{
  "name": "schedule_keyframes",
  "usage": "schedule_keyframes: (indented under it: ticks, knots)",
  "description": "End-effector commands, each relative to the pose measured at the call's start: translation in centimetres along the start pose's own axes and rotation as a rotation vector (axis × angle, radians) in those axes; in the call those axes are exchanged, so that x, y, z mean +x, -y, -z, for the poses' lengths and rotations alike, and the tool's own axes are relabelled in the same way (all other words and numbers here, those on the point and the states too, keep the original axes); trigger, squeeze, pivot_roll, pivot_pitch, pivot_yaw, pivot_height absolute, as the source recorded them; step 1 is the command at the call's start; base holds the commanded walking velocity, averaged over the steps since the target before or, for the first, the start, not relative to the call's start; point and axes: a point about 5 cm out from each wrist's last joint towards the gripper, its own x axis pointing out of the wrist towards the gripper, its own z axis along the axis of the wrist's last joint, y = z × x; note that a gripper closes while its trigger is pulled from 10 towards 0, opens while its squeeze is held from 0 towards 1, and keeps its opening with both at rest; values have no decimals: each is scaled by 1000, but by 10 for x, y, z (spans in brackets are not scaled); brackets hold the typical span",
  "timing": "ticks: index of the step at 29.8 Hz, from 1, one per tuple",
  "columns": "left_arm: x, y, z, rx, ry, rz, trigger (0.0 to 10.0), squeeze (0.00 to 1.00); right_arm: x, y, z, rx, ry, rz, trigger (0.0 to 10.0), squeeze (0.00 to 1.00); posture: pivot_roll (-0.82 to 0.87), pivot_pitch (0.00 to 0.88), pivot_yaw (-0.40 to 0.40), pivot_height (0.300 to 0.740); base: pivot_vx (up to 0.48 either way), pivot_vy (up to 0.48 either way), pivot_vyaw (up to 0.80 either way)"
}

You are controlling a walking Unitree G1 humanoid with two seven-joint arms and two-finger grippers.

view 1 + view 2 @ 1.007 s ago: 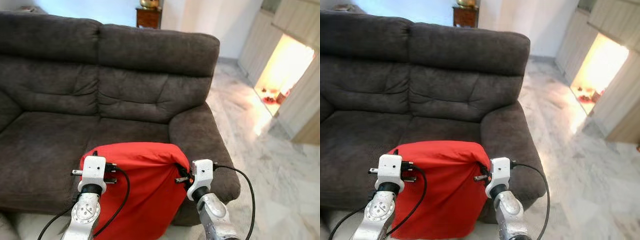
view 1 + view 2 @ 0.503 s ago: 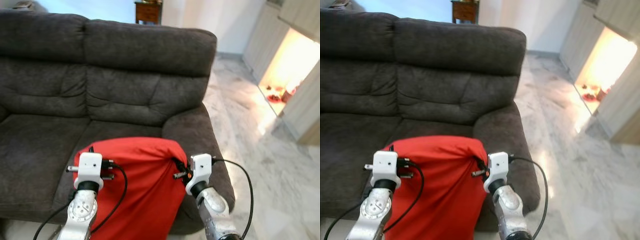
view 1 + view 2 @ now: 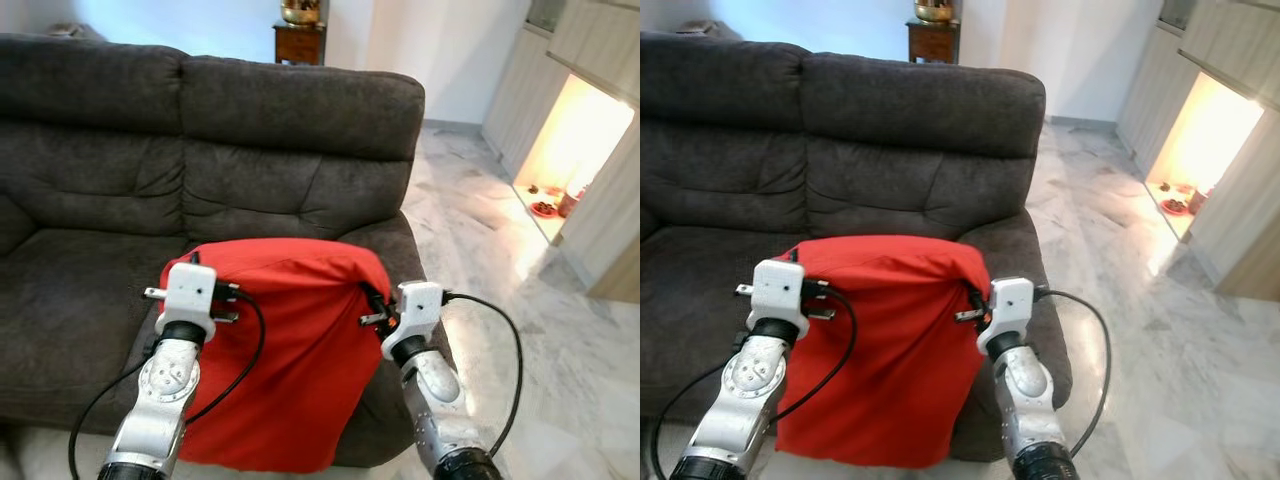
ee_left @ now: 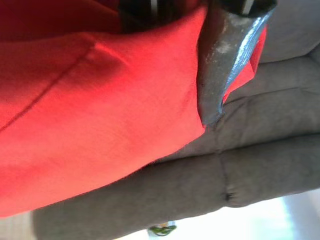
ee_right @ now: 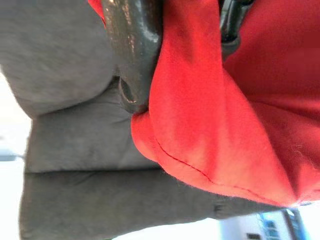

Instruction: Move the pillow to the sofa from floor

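Left eye view — both grippers, left gripper (image 3: 200, 268) and right gripper (image 3: 372, 303), clamp the red pillow's (image 3: 285, 350) top corners, held before a dark grey sofa (image 3: 290, 110).

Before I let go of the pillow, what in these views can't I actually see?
- Sofa seat under the pillow: hidden by the pillow in both eye views.
- Left gripper inner finger: cut off by the wrist view's edge.
- Right gripper second finger: mostly behind red fabric.

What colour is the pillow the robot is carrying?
Plain bright red; the pillow shows best in the left eye view.
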Motion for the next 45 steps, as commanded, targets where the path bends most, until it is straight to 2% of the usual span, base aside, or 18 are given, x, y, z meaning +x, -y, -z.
schedule_keyframes:
  ticks: [1,2,5,17,22,29,32,36,39,41,45]
  knots:
    - [10,3,-16,-15,59,19,10000,0,1,32,-18,7,62,149,10000,0,171,0,-55,740,0,0,0]
    - [12,11,-16,-16,58,54,10000,0,0,38,-19,-2,64,171,10000,0,169,0,-55,740,0,0,0]
    - [14,15,-19,-14,68,62,10000,0,-2,46,-21,-24,60,208,10000,0,161,0,-50,740,0,0,0]
    - [18,1,-33,-5,117,13,10000,0,-1,49,-22,-7,68,266,10000,0,179,0,-54,740,0,0,0]
    - [17,1,-42,-6,145,12,10000,0,4,43,-32,18,114,248,10000,0,184,0,-55,740,0,0,0]
    - [14,0,-45,-18,158,-9,10000,0,4,37,-36,32,150,229,10000,0,186,0,-54,740,0,0,0]
    - [12,-2,-49,-17,170,-17,10000,0,7,23,-43,27,192,152,10000,0,187,0,-54,740,0,0,0]
    - [13,-4,-51,-16,174,-26,10000,0,7,17,-45,7,206,122,10000,0,186,0,-55,740,0,0,0]
    - [13,-9,-56,-12,190,-37,10000,0,8,15,-56,23,258,112,10000,0,190,0,-57,740,0,0,0]
    - [13,-14,-63,-11,211,-52,10000,0,11,12,-71,25,315,94,10000,0,191,0,-60,740,0,0,0]
    - [14,-15,-71,-6,239,-55,10000,0,13,10,-83,28,357,88,10000,0,193,0,-62,740,0,0,0]
